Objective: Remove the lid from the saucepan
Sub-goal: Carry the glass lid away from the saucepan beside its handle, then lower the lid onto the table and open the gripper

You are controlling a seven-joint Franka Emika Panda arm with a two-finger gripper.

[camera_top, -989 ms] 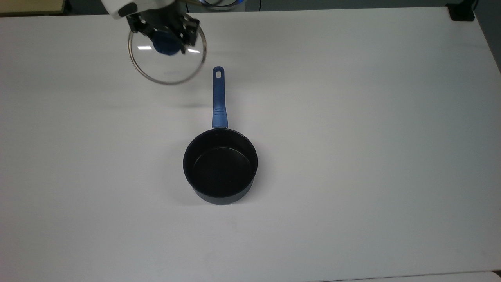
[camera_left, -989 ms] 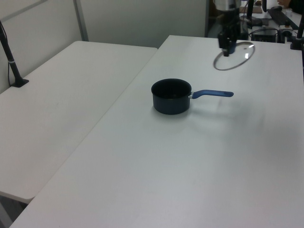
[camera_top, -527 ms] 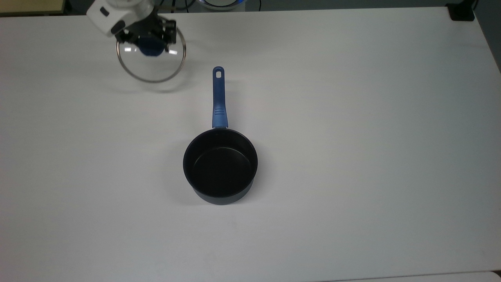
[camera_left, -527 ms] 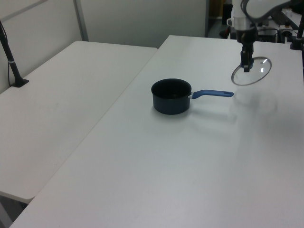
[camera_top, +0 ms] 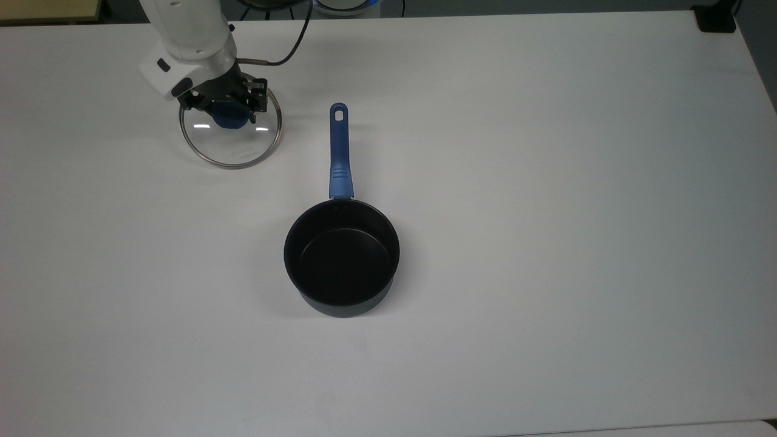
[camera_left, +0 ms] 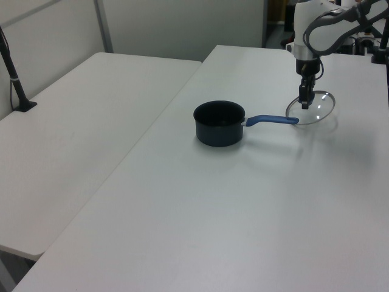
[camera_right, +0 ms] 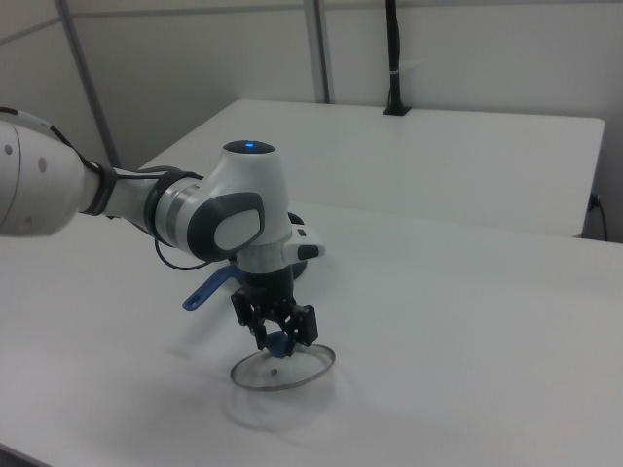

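The saucepan (camera_top: 341,258) stands uncovered mid-table, black inside, its long blue handle (camera_top: 339,152) pointing to the top view's top. It also sits in the left view (camera_left: 219,123). The clear glass lid (camera_top: 234,145) with a metal rim is at the top view's upper left, low over or on the table, beside the handle's end. My gripper (camera_top: 226,109) is shut on the lid's blue knob (camera_top: 227,119). In the right view the gripper (camera_right: 280,341) grips the knob above the lid (camera_right: 292,371). The left view has the lid (camera_left: 316,109) just right of the handle tip.
The white table (camera_top: 546,243) spreads wide around the pan. A second white table (camera_left: 73,140) adjoins at the left view's left, with a black post (camera_left: 15,79) on it. A dark object (camera_top: 716,18) sits at the top view's upper right corner.
The gripper has carried the lid to the top view's left and downward, and lowered it toward the table. The saucepan has stayed still.
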